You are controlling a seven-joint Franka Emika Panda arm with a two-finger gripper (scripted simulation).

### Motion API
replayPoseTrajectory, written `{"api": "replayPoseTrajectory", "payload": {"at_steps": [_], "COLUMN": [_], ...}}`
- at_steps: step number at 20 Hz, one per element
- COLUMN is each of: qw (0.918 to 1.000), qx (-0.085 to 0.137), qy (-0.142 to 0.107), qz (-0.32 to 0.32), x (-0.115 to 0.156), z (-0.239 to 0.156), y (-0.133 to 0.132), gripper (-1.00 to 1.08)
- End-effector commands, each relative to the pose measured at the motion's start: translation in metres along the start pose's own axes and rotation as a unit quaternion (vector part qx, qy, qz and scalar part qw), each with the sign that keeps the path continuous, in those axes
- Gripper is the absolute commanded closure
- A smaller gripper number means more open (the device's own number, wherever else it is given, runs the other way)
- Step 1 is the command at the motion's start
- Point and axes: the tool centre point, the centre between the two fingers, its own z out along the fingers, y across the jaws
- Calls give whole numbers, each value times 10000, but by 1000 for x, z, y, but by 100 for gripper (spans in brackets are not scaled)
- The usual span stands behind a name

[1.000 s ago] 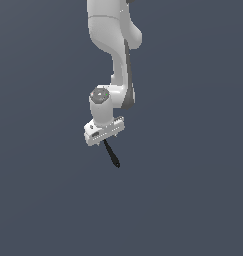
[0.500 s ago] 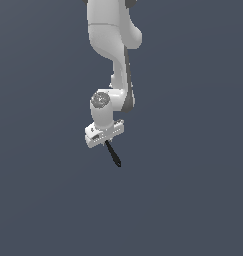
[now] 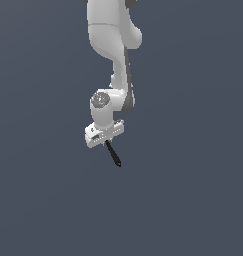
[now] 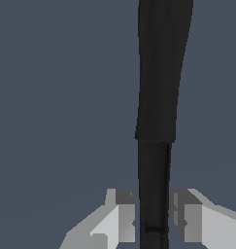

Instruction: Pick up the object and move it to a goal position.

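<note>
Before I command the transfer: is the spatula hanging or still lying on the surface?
Still lying on the surface. The black spatula slants from the gripper toward the exterior view's lower right, clamped between both fingers.

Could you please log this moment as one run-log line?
phase: grasping | gripper: shut on spatula | spatula: still lying on the grey surface

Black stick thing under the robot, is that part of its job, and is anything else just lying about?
Part of the job:
- spatula, a black utensil
- gripper, jaws shut on the spatula's handle

Just lying about:
- nothing shows, only plain grey background
</note>
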Motion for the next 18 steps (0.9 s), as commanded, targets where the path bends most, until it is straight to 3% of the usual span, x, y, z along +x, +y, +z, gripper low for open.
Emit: {"api": "replayPoseTrajectory", "payload": {"at_steps": [1,9,18], "qw": [10000,9993,9935], "qx": [-19,-262,-800], "qy": [16,208,625], "qz": [9,165,507], "x": [2,24,69], "z": [-1,-18,-59], "y": [0,0,-1], "gripper": [108,108,108]}}
